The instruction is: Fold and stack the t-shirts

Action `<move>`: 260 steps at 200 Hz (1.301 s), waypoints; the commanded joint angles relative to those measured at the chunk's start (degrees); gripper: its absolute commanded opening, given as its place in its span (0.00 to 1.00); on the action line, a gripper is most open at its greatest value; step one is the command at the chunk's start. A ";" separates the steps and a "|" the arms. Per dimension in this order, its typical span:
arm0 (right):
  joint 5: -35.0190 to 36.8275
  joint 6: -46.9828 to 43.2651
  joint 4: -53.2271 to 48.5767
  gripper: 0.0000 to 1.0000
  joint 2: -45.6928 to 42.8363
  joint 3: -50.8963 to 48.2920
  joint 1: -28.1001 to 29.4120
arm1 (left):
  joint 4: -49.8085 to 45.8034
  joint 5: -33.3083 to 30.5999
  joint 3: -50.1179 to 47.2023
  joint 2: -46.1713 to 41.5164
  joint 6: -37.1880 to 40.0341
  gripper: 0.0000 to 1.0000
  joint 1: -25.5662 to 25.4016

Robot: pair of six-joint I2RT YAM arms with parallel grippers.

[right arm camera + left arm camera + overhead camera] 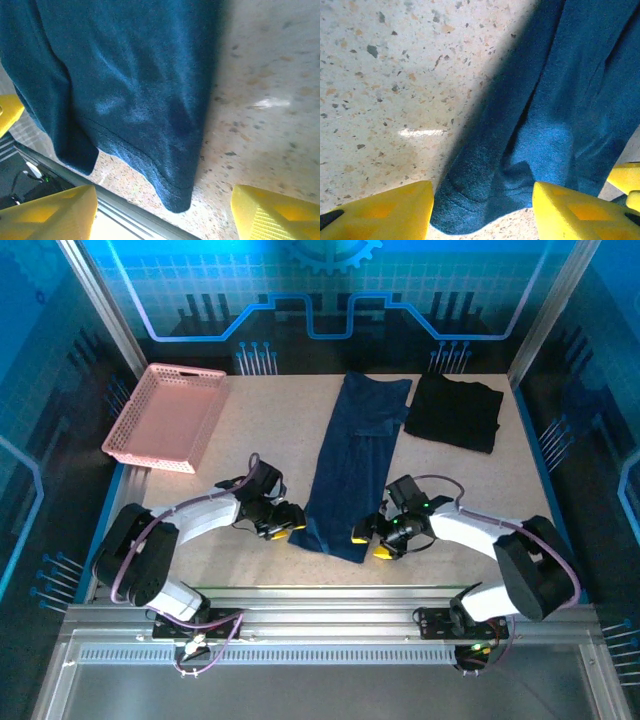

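Between left end effector [283,528] and right end effector [377,540]: navy t-shirt [355,465] hem

The left end effector is standing open, its yellow fingers [380,212] straddling one hem corner of the navy t-shirt without clamping it. The right end effector is likewise gaping, flanking the opposite corner and holding nothing. Folded into a long strip, the shirt is lying on the table [260,430], running away from both end effectors. The black t-shirt [455,412] is resting folded, well beyond the right end effector.
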 commanded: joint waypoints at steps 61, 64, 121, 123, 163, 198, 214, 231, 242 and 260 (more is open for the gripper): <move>0.99 0.12 -2.88 0.32 8.72 5.82 4.35 | 10.64 6.14 -1.51 11.03 -2.63 0.32 -4.46; 1.17 0.01 -3.33 0.29 8.75 5.86 4.27 | 10.73 6.20 -1.59 11.06 -2.79 0.29 -4.58; 2.76 -3.18 -13.86 0.00 3.64 7.54 2.91 | 5.95 3.16 -2.37 -0.50 -6.58 0.00 -8.90; 2.79 -3.43 -14.43 0.00 3.34 7.67 2.86 | 5.75 2.96 -2.46 -1.01 -6.87 0.00 -9.13; 1.44 -4.25 -21.48 0.00 -1.84 6.84 2.98 | 2.66 -1.24 -6.16 -9.15 -13.50 0.00 -13.63; -0.19 -1.91 -24.72 0.00 -7.24 4.56 3.93 | -0.63 -3.83 -8.02 -15.57 -17.59 0.00 -16.21; 0.20 -1.60 -27.35 0.00 -9.79 5.32 4.08 | -1.21 -3.94 -8.34 -18.05 -19.39 0.00 -17.10; 2.02 -2.28 -31.04 0.00 -12.12 7.83 3.36 | -2.27 -4.29 -6.49 -19.92 -19.81 0.00 -17.11; 3.98 -2.64 -33.90 0.00 -13.69 10.06 2.65 | -2.85 -4.48 -3.66 -20.05 -19.17 0.00 -16.49; 4.64 -3.52 -35.72 0.00 -15.15 13.43 -0.16 | -4.26 -2.71 3.72 -16.96 -16.66 0.00 -14.70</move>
